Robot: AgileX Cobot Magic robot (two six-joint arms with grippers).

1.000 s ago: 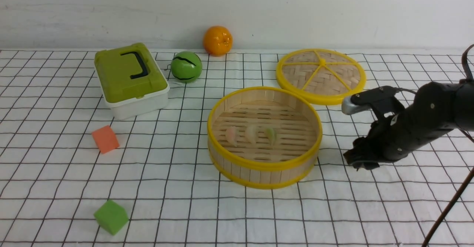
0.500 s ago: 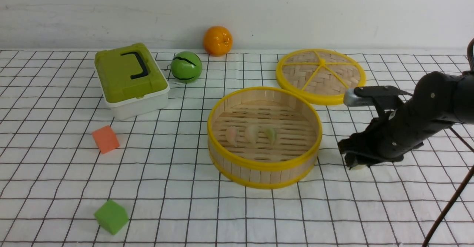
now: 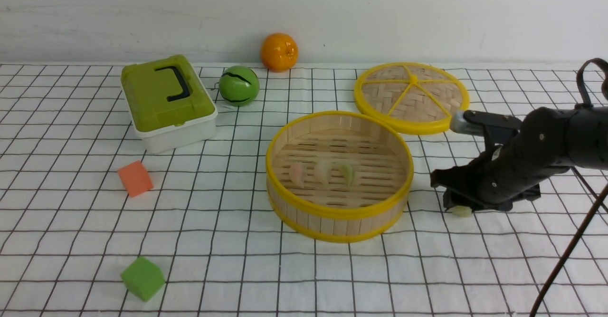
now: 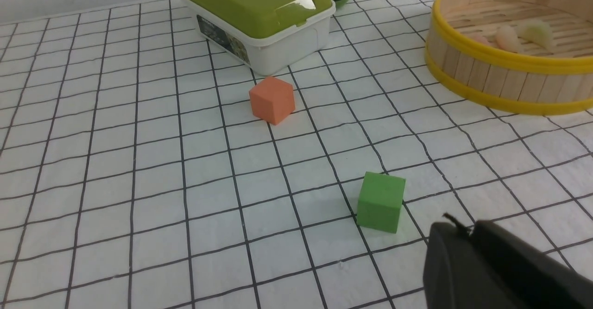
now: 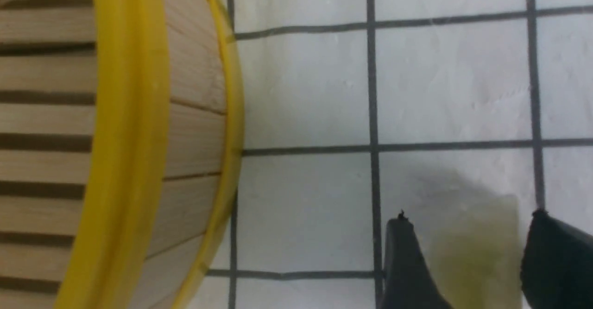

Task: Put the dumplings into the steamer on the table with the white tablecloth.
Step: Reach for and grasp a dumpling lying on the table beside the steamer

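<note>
The steamer point(image 3: 339, 212) stands mid-table on the white tablecloth point(image 3: 228, 255). On its slatted floor lie three dumplings: pinkish point(image 3: 297, 173), whitish point(image 3: 324, 170) and pale green point(image 3: 347, 173). Just right of the steamer, my right gripper point(image 3: 458, 204) hangs low over the cloth, closing around a pale yellowish dumpling point(image 3: 460, 210). In the right wrist view that dumpling point(image 5: 472, 258) fills the gap of the right gripper point(image 5: 470, 216), beside the steamer's wall point(image 5: 194, 128). My left gripper point(image 4: 468, 228) is shut and empty near the green cube point(image 4: 381, 201); the front view does not show it.
The woven yellow-rimmed lid point(image 3: 411, 96) lies behind the steamer to the right. A green lidded box point(image 3: 166, 100), a green ball point(image 3: 239, 85) and an orange point(image 3: 279, 52) stand at the back. The left side holds an orange cube point(image 3: 135, 178) and the green cube point(image 3: 142, 277).
My right arm has flattened out and swung its gripper a little toward the steamer. The pale dumpling, mostly hidden a second ago, now shows more clearly under the fingertips. Nothing else moved.
</note>
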